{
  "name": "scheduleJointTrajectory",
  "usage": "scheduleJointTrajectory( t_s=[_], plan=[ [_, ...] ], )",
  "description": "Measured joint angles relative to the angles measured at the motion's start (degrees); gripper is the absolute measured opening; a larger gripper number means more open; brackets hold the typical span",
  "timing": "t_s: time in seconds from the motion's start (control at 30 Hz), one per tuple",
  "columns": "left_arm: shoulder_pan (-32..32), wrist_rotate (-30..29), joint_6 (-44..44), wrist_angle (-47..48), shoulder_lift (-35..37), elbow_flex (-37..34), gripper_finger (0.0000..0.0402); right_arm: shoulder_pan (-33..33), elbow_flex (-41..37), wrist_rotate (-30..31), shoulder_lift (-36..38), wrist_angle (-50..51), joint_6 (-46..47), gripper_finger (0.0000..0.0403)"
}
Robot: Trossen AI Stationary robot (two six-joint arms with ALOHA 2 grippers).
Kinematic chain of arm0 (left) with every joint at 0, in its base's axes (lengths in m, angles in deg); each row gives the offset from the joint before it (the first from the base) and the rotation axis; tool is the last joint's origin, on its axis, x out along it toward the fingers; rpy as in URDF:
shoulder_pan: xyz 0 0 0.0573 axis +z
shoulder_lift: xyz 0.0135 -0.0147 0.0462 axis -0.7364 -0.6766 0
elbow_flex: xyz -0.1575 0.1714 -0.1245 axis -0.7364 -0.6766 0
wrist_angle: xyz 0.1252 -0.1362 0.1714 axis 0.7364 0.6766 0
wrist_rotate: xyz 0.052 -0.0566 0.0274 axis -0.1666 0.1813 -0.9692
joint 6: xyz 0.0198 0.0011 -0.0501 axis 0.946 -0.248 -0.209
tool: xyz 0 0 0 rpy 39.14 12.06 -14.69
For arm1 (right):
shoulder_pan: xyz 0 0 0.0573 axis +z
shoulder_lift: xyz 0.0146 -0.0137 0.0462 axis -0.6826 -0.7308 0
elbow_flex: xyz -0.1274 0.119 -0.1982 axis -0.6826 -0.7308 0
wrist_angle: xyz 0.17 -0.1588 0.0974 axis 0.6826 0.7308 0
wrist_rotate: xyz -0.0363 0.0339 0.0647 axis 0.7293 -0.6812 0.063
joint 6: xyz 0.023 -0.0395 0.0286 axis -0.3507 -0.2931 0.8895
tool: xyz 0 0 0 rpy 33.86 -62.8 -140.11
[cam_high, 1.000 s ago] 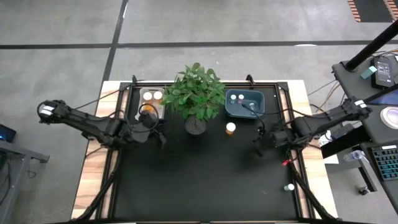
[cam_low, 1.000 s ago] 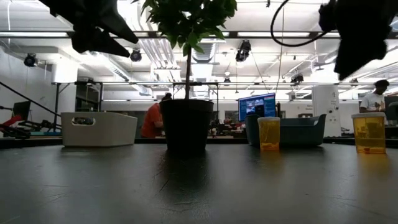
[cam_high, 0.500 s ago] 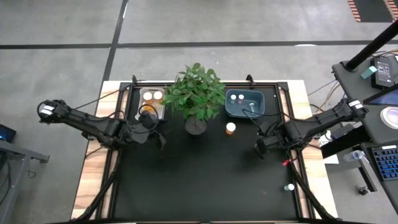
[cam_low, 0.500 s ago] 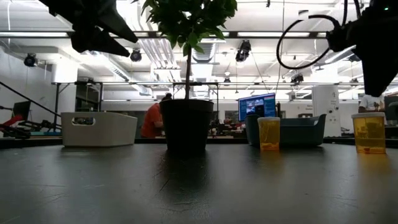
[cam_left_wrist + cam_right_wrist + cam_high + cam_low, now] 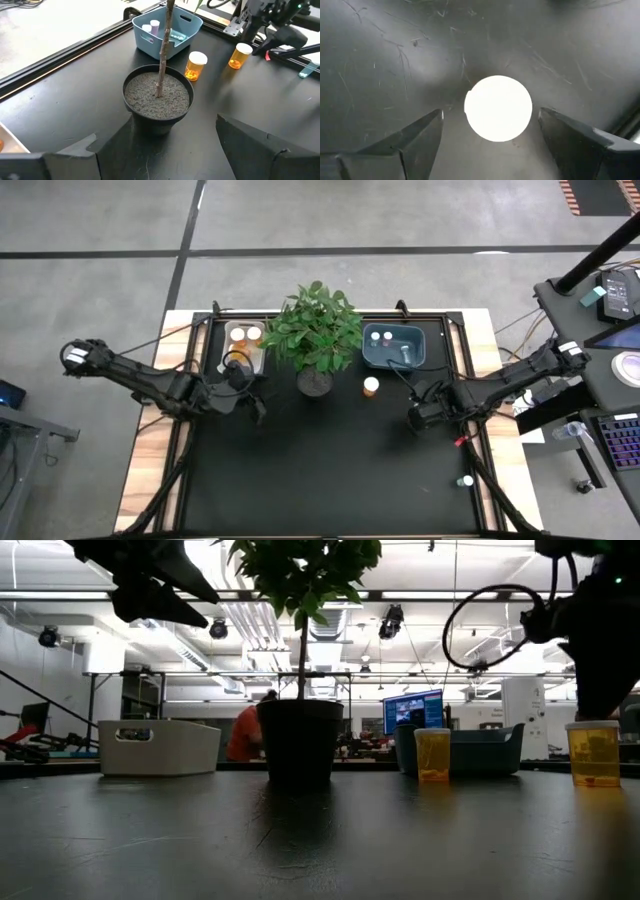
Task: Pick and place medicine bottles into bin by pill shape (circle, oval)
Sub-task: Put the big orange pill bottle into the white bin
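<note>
An amber medicine bottle (image 5: 592, 752) with a white cap (image 5: 498, 108) stands upright on the black table at the right. My right gripper (image 5: 490, 112) is open and points down over it, one finger on either side of the cap with clear room between; in the high view this gripper (image 5: 418, 418) hides the bottle. A second amber bottle (image 5: 371, 386) stands in front of the blue bin (image 5: 393, 345). A tiny pale bottle (image 5: 465, 480) stands near the table's front right corner. My left gripper (image 5: 252, 397) hangs open in the air, left of the plant pot (image 5: 157, 97).
A leafy potted plant (image 5: 318, 330) stands at the middle back, between the white bin (image 5: 245, 340) with three bottles and the blue bin holding small bottles. People show in the room behind the table. The black mat's near half lies bare.
My right gripper has sunk toward the amber bottle at the right and tipped to point more steeply down; it now stands right over the cap. The bottles have not moved.
</note>
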State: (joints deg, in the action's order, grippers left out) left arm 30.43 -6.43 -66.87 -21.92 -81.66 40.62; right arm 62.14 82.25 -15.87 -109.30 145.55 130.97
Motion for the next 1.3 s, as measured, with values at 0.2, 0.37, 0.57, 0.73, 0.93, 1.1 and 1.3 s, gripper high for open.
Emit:
scheduleJointTrajectory(
  t_s=[0.2, 0.37, 0.57, 0.73, 0.93, 1.1, 1.3],
  plan=[
    [-0.01, 0.00, 0.00, -0.17, 0.00, 0.00, 0.0265, 0.00, -1.87, 0.81, -2.89, -1.89, 0.44, 0.0312],
    [-0.28, 0.00, -0.12, -0.44, -0.27, 0.00, 0.0265, 0.00, -2.14, 1.09, -4.77, -3.13, -0.45, 0.0285],
    [-2.25, 0.00, -0.26, -0.80, -0.52, -0.08, 0.0265, 0.00, -2.14, 1.10, -5.60, -4.68, -1.55, 0.0233],
    [-5.02, 0.00, -0.36, -1.84, -0.59, -0.37, 0.0265, 0.00, -2.14, 1.09, -5.05, -4.63, -1.55, 0.0202],
    [-9.34, 0.00, -1.79, -2.90, -2.93, -0.91, 0.0265, 0.02, -0.50, 1.09, -4.51, -6.97, -3.52, 0.0202],
    [-12.67, 0.09, -1.77, -5.27, -6.61, -0.94, 0.0265, 0.04, 1.56, 1.04, -5.40, -15.90, -8.46, 0.0204],
    [-15.40, 1.30, -1.72, -9.22, -12.28, -0.96, 0.0265, 0.04, 4.76, 0.93, -9.62, -28.66, -17.20, 0.0204]
  ],
)
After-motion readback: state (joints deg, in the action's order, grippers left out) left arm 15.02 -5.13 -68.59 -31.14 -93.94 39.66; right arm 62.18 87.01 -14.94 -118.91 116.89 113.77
